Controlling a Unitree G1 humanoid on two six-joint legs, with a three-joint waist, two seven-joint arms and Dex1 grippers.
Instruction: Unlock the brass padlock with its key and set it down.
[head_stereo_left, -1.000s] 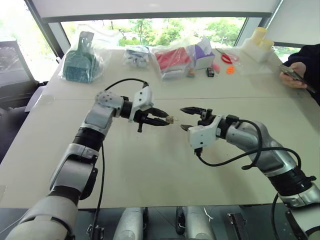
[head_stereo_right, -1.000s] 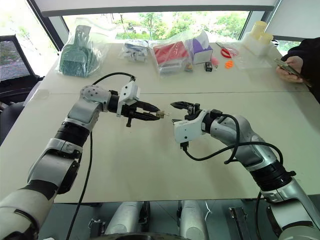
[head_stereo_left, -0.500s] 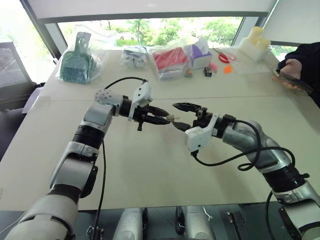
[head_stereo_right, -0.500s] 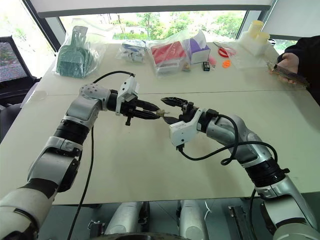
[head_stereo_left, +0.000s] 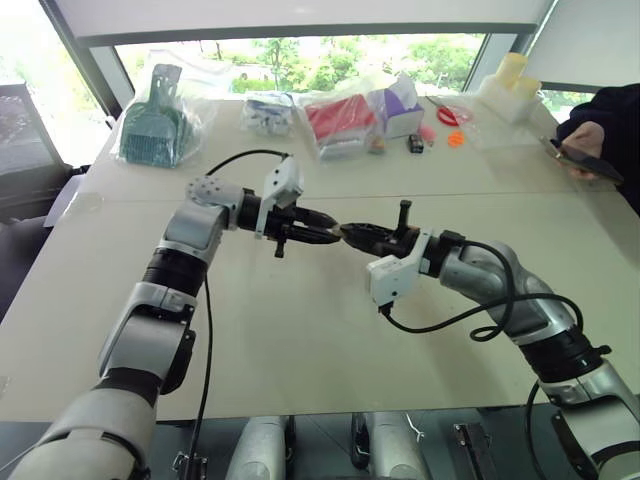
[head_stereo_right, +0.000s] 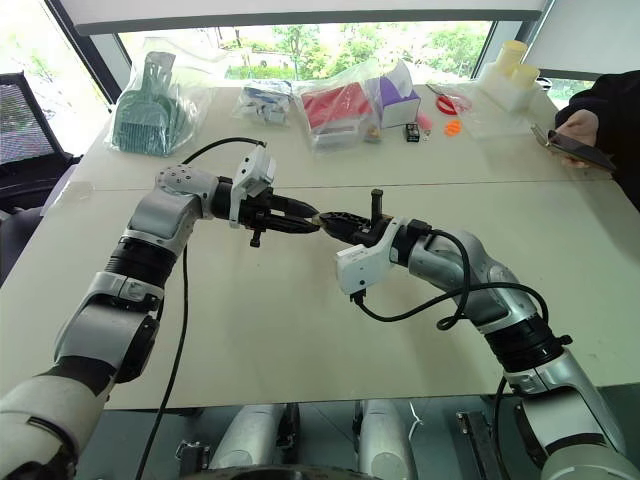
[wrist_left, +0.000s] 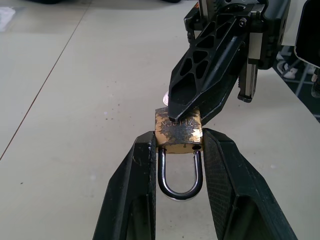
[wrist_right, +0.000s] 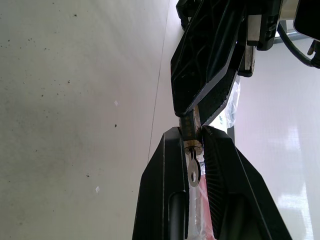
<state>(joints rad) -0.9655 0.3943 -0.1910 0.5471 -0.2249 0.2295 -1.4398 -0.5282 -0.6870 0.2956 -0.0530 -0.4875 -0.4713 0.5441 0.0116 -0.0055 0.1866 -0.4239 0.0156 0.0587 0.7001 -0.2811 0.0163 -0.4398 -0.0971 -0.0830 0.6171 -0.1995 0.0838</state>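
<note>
I see the brass padlock (wrist_left: 178, 132) clamped by its body between my left gripper (wrist_left: 178, 150) fingers, shackle pointing back toward the wrist, held above the table (head_stereo_left: 300, 330). My right gripper (wrist_right: 192, 145), at 3 o'clock of the left in the head views, is pinched on the padlock's body at the key end. The wrist views show lock and key plainly; from the head camera both are hidden where the fingertips meet. I can't tell how deep the key sits.
</note>
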